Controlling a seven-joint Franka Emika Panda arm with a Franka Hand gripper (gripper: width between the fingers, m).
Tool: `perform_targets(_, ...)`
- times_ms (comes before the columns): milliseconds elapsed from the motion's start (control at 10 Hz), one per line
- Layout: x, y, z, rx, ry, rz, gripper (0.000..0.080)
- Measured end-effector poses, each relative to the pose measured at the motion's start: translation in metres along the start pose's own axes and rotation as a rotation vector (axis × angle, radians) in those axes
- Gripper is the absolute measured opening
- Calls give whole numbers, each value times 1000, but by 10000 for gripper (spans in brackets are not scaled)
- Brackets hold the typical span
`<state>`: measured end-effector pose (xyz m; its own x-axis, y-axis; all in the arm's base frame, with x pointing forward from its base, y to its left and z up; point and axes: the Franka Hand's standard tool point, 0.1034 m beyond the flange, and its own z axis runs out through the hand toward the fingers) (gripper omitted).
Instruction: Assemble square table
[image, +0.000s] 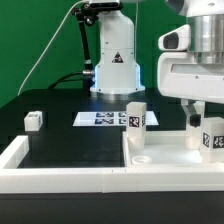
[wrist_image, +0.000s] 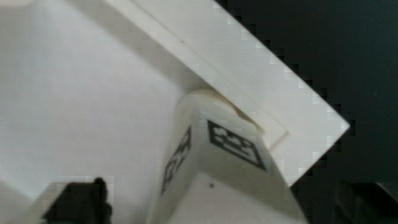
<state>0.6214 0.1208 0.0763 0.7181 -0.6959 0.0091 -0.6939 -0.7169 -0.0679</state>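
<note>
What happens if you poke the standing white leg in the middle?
The leg looks like hard plastic, so probably stiff and light. Standing tall and narrow on the table top, it might tip unless screwed in.

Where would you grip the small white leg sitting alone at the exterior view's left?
Probably from above, jaws across the narrow sides of the leg near mid-length: it lies low on the table, well apart from the other parts.

Green backdrop (image: 35, 40) from 9 to 12 o'clock; black tabletop (image: 60, 140) centre; white border wall (image: 60, 178) at 6 o'clock.
</note>
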Motion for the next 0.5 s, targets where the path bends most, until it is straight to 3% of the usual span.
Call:
perform_targets(300,-2,0,1,-8,-5,-322,648)
perform_targets(500,-2,0,-1,-33,-5,-513,648)
